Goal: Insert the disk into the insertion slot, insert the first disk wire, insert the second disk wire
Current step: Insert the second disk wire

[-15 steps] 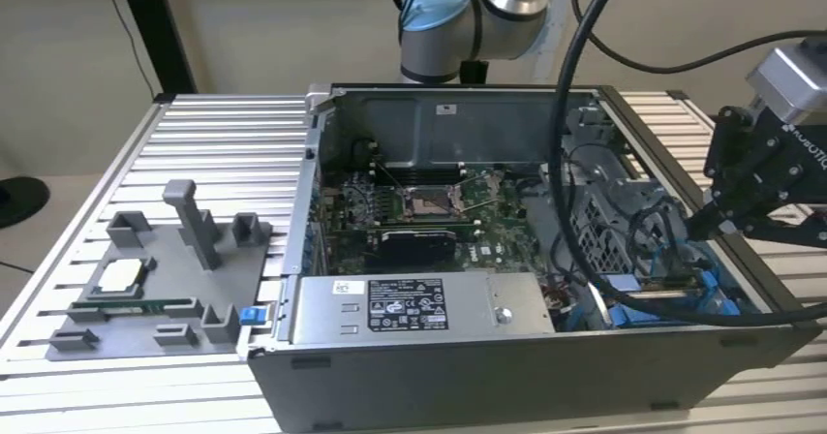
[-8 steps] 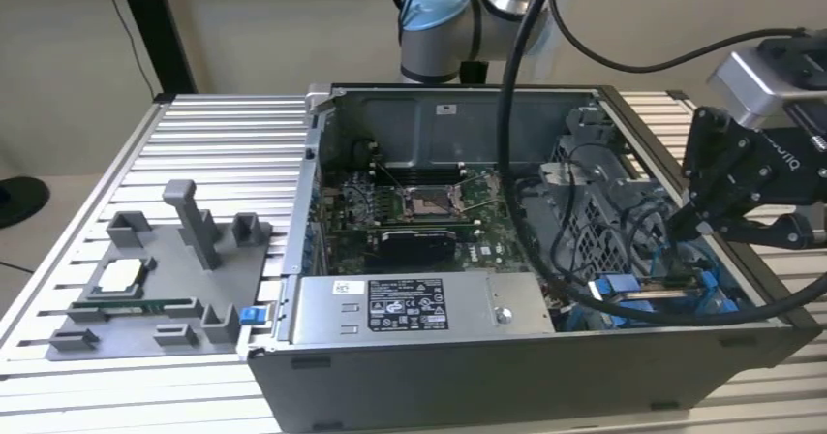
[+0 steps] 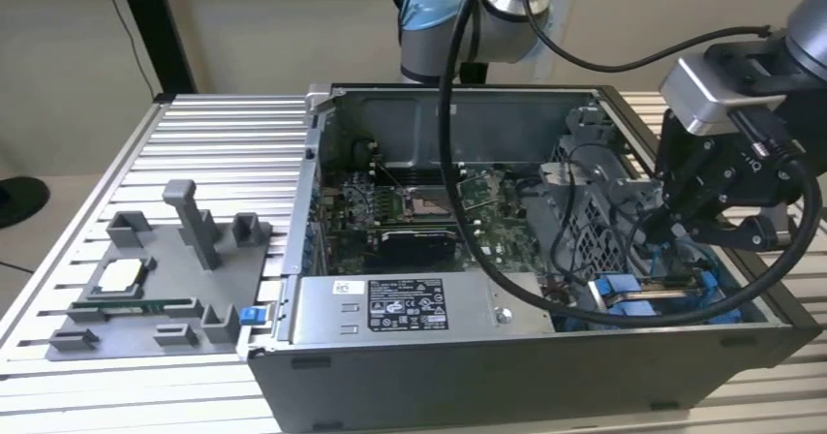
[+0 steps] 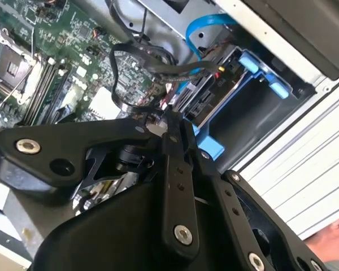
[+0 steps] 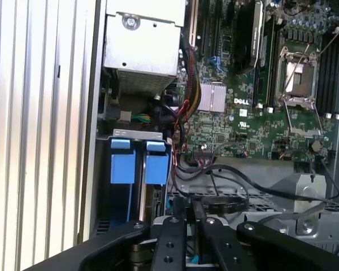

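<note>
My black gripper hangs inside the open computer case, over its corner at the exterior view's right. In both wrist views its fingers are pressed close together. A black disk wire loops across the board and ends at the fingertips, so the gripper appears shut on its plug. The disk lies in the insertion slot, its blue frame beside my fingertips. Blue tabs of the frame sit just off the gripper. More black wires trail near it.
The motherboard with its square socket fills the case floor. A grey labelled power-supply box sits at the case front. A grey fixture with small parts rests on the slatted table. A hand shows beyond the case wall.
</note>
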{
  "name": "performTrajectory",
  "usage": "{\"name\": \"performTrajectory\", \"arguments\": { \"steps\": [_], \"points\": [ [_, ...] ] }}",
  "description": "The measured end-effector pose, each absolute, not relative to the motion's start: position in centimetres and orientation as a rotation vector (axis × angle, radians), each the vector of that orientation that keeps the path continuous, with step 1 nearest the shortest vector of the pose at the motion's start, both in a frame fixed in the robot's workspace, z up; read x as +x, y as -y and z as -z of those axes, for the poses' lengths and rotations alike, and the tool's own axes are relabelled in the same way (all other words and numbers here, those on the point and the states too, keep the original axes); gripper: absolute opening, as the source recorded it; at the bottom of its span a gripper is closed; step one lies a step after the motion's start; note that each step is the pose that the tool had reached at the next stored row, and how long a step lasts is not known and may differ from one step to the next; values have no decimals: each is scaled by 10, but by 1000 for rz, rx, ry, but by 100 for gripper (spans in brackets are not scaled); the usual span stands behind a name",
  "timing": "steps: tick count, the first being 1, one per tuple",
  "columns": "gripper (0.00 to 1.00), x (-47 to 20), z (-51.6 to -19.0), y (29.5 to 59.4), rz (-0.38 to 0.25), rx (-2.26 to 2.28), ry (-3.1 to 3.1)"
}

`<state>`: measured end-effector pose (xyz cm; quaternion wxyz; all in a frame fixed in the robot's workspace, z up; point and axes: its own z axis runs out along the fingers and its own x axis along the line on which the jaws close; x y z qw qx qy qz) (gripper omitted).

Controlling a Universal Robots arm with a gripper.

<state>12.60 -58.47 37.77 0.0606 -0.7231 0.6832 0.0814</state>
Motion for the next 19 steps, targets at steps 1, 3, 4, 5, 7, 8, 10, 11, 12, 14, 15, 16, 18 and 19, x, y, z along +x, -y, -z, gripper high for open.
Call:
{"name": "performTrajectory", "arguments": {
  "steps": [1,3,4,5,7,8,10,11,12,14,15,16,18,19],
  "points": [
    [0,126,-378,585,-246,-2188,-2067],
    [0,126,-378,585,-246,-2188,-2067],
    [0,126,-378,585,-245,-2188,-2067],
    [0,126,-378,585,-245,-2188,-2067],
    [0,126,-378,585,-245,-2188,-2067],
    [0,125,-377,586,-245,-2188,-2067],
    [0,124,-377,586,-245,-2188,-2067],
    [0,124,-376,586,-244,-2188,-2067],
    [0,123,-375,586,-244,-2188,-2066],
    [0,123,-374,586,-242,-2187,-2065],
    [0,123,-373,587,-240,-2186,-2064],
    [0,123,-372,587,-239,-2186,-2064],
    [0,123,-369,587,-238,-2186,-2064],
    [0,123,-367,587,-238,-2186,-2064]
  ]
}}
